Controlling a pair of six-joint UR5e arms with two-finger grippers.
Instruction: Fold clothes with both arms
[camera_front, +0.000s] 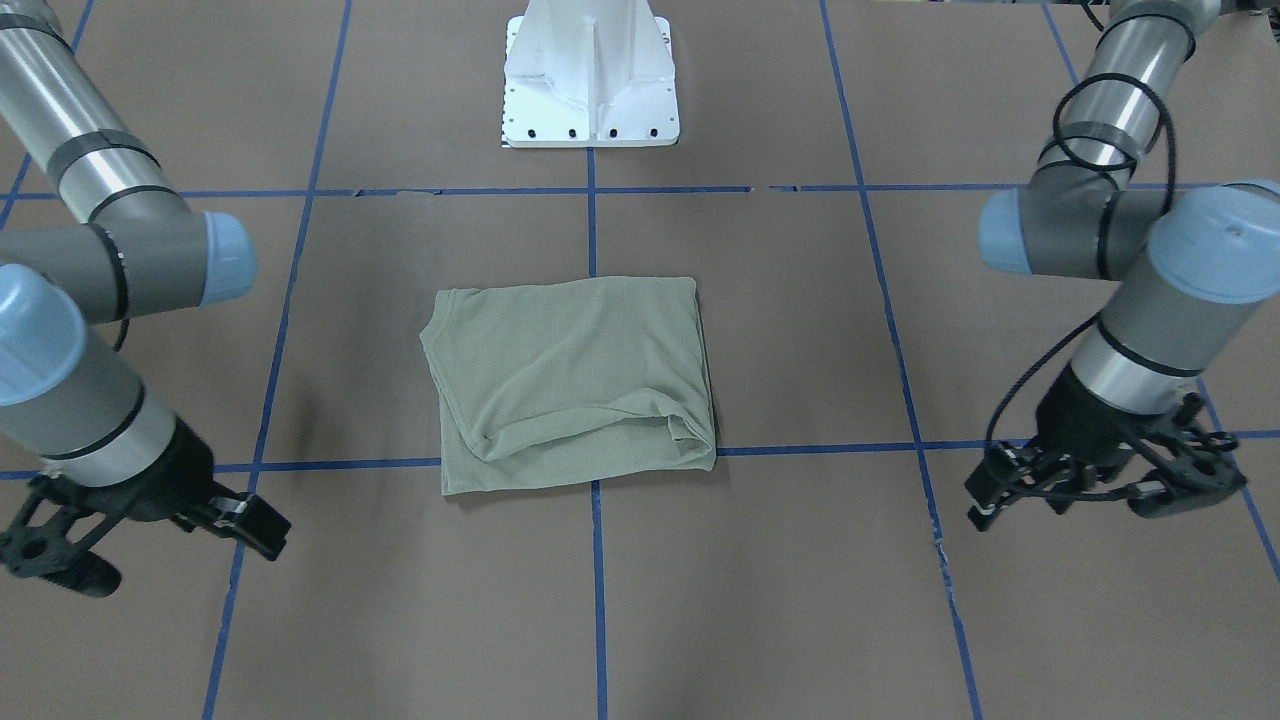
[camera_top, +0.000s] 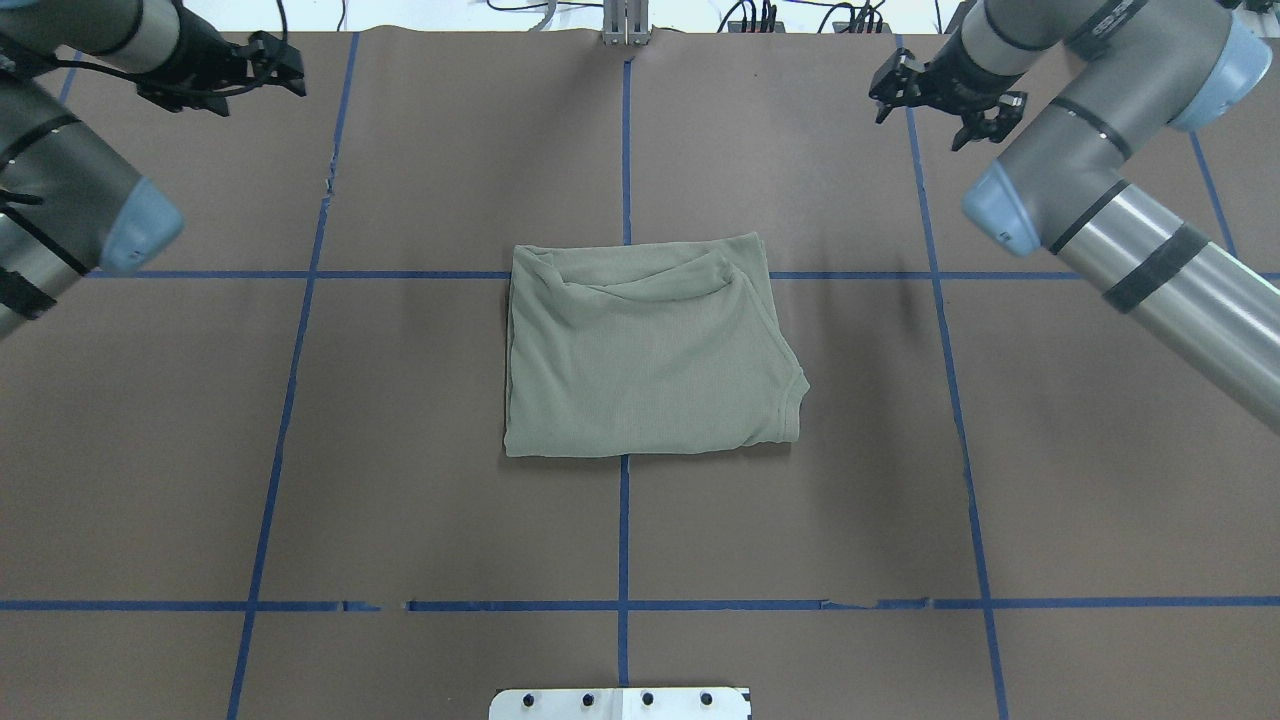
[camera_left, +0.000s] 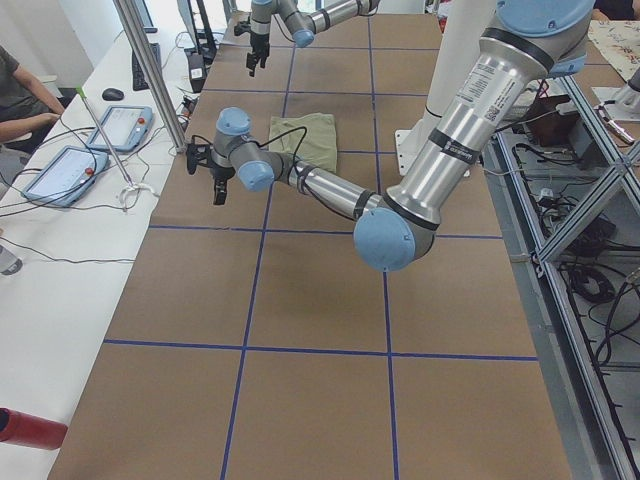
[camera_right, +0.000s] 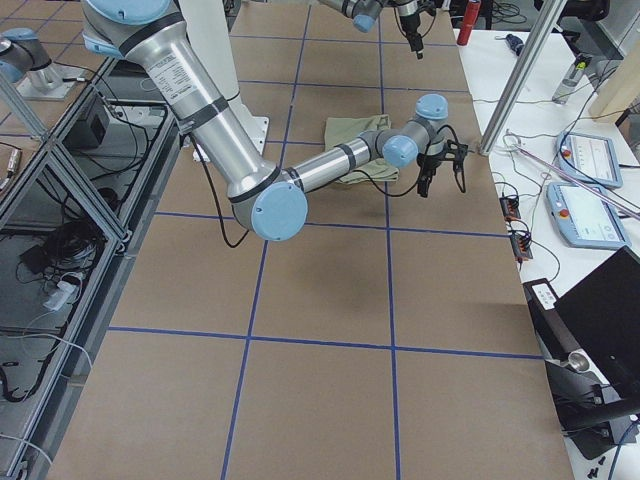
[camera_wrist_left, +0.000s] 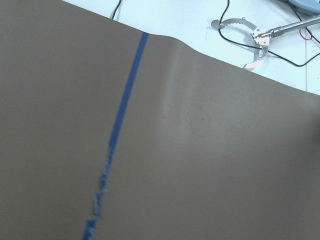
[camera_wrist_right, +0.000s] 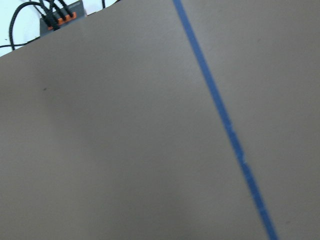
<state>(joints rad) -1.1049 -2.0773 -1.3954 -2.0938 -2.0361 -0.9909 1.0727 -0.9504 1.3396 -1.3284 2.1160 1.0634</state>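
The clothes are one sage-green shirt (camera_front: 570, 380) (camera_top: 640, 360), folded into a rough rectangle at the middle of the brown table. Its neck corner points toward the robot's right. It also shows small in the side views (camera_left: 305, 135) (camera_right: 355, 130). My left gripper (camera_front: 1085, 495) (camera_top: 250, 90) (camera_left: 205, 175) hangs open above the far left part of the table, well clear of the shirt. My right gripper (camera_front: 170, 555) (camera_top: 925, 125) (camera_right: 440, 170) hangs open above the far right part, holding nothing. Both wrist views show mostly bare table cover and blue tape.
The white pedestal base (camera_front: 590, 90) (camera_top: 620, 703) stands at the robot's edge of the table. Blue tape lines (camera_top: 624, 530) divide the brown cover into a grid. A side desk holds tablets (camera_left: 120, 125) and cables, and a person (camera_left: 15, 90) sits by it.
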